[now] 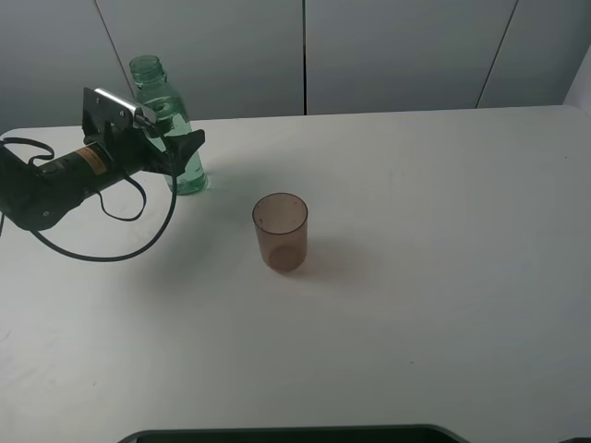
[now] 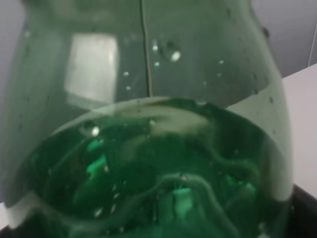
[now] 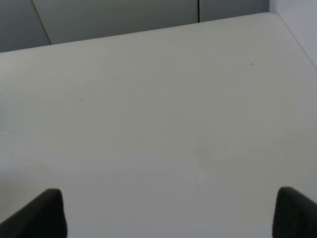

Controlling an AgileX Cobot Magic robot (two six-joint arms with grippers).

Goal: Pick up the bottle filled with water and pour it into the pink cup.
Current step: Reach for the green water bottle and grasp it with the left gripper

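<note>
The bottle [image 1: 149, 74], clear green with an open threaded neck, stands upright on the white table at the back left, partly filled with water. My left gripper [image 1: 175, 140] reaches in from the left with its fingers spread on either side of the bottle's body, open. Seen from the left wrist, the bottle [image 2: 158, 148] fills the whole picture and the fingers show dark at the lower corners. The pink cup [image 1: 281, 231] stands upright and looks empty, a little to the right of the bottle and nearer to me. My right gripper [image 3: 168, 213] hangs open over bare table, out of the exterior high view.
The left arm's black cable [image 1: 92, 251] loops down onto the white table [image 1: 434, 277]. A grey panelled wall [image 1: 388, 46] runs behind the table's far edge. A dark rim [image 1: 295, 434] shows at the near edge.
</note>
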